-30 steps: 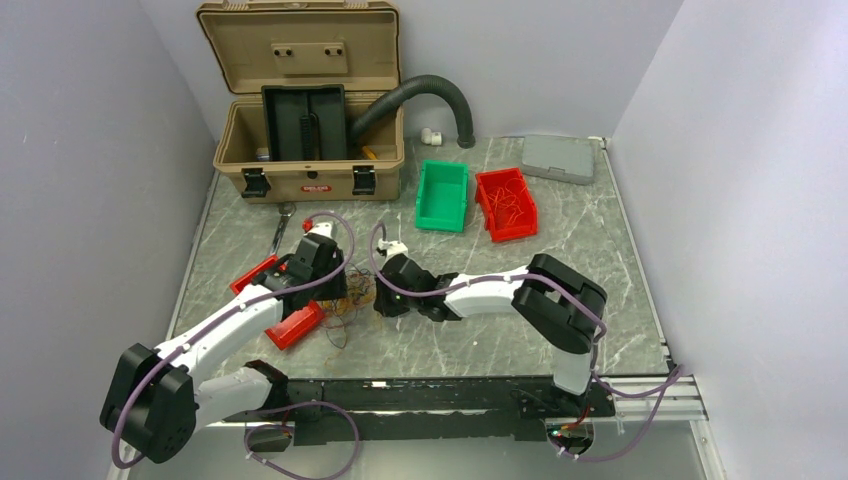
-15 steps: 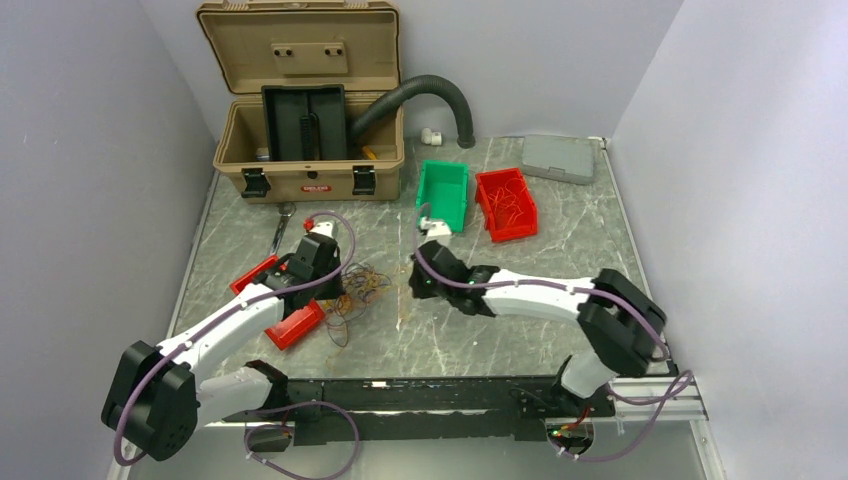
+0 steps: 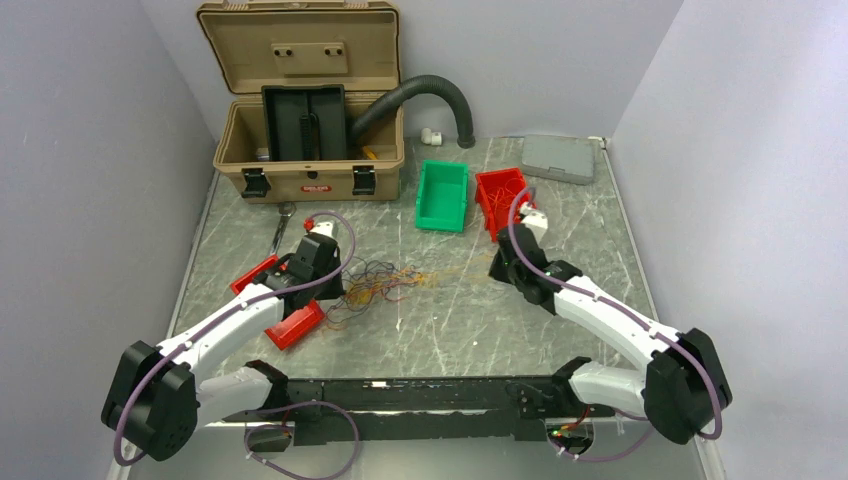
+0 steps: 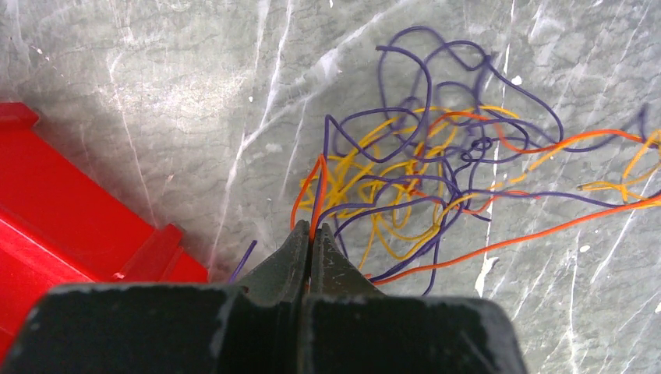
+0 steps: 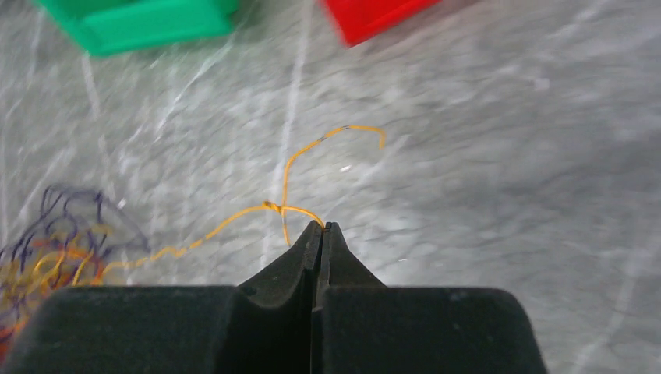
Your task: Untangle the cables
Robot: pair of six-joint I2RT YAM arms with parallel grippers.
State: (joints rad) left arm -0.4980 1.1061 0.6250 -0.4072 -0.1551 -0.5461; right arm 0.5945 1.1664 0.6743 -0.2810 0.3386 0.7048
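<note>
The right gripper (image 5: 321, 227), jaws closed on a yellow strand (image 5: 234, 219), and the left gripper (image 4: 312, 231), pinching an orange strand (image 4: 318, 183), stand well apart, the cables (image 3: 372, 285) tangled on the marble table (image 3: 600, 230) just beside the left one. This looks like the pulling-apart step; next, the yellow strand must slip free of the purple loops (image 4: 427, 86). A green bin (image 3: 443, 195) and red bin (image 3: 497, 195) stand near the right gripper.
</note>
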